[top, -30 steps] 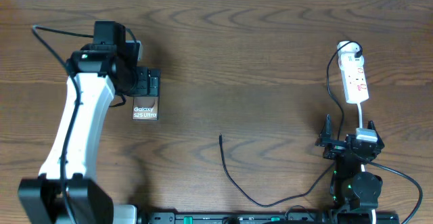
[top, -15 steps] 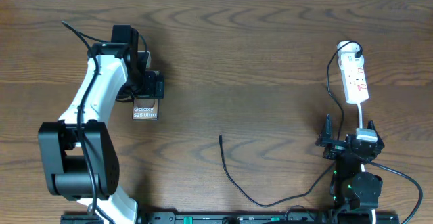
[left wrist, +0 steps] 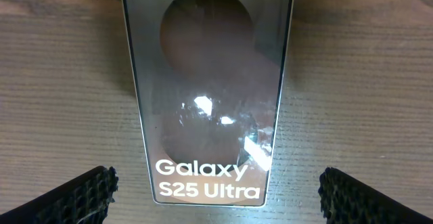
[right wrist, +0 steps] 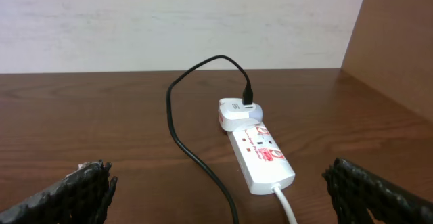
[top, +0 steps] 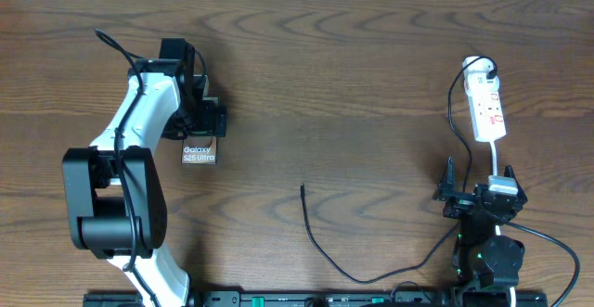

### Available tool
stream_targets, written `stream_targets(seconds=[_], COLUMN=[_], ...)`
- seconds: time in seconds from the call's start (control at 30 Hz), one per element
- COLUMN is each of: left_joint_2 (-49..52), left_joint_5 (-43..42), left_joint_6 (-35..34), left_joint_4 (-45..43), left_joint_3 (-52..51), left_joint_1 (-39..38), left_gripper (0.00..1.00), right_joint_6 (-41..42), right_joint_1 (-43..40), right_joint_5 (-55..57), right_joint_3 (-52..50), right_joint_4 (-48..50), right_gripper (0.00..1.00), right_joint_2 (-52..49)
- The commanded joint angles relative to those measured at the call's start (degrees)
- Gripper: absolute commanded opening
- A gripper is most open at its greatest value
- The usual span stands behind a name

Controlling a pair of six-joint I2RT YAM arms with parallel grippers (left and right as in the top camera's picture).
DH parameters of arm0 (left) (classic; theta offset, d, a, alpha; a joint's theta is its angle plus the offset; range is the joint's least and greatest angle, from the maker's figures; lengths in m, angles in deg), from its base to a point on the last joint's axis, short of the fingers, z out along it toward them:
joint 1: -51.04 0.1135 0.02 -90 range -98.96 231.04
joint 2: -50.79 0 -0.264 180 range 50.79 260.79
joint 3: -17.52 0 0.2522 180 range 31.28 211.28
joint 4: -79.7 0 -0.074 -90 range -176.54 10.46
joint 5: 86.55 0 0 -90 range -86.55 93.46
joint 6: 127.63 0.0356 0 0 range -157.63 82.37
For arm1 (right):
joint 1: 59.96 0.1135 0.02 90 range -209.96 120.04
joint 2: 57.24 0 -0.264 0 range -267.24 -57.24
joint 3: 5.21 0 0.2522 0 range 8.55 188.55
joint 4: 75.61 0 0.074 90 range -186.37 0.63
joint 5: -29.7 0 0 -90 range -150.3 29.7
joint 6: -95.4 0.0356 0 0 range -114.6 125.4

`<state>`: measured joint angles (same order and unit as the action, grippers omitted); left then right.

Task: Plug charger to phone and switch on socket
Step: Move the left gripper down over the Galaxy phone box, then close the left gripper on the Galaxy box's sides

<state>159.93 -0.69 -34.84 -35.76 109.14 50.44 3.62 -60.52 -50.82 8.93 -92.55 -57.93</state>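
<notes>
The phone (top: 199,154) lies flat at the left of the table, its "Galaxy S25 Ultra" lettering towards the front. My left gripper (top: 204,123) hovers over its far end and hides that part. In the left wrist view the phone (left wrist: 210,95) fills the middle, and the left gripper (left wrist: 216,209) is open, one finger on each side of the lettered end, not touching it. The charger's plug tip (top: 303,189) lies loose mid-table. Its black cable (top: 371,279) loops round to the socket (top: 489,110) at the right. My right gripper (top: 479,198) is open and empty, in front of the socket (right wrist: 262,158).
A white plug head (right wrist: 238,114) holds the black cable (right wrist: 196,149) at the socket's far end. The white cord (right wrist: 287,207) leaves its near end towards my right gripper (right wrist: 226,204). A wooden side wall (right wrist: 399,41) stands at the right, and a pale wall runs along the back.
My left arm's elbow has swung in over the table, and the gripper has shifted slightly right and nearer over the phone. The phone, the cable and the right arm have not moved.
</notes>
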Motion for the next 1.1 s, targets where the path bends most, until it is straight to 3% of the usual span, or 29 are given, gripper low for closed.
stream_targets(seconds=[0.0,1.07], left_joint_2=[0.22,2.99], left_joint_5=[0.96,1.88], left_joint_6=[-0.5,-0.52], left_joint_4=[-0.28,-3.76], left_joint_3=[1.11,-1.07], left_joint_1=[-0.13,-0.09], left_gripper=[0.98,0.98], right_joint_6=[-0.46,-0.46], right_joint_1=[0.39,0.39], right_joint_5=[0.02,0.02], right_joint_3=[-0.07,-0.07], right_joint_4=[-0.26,-0.26], right_gripper=[0.99,0.99], right_joint_2=[0.31,0.31])
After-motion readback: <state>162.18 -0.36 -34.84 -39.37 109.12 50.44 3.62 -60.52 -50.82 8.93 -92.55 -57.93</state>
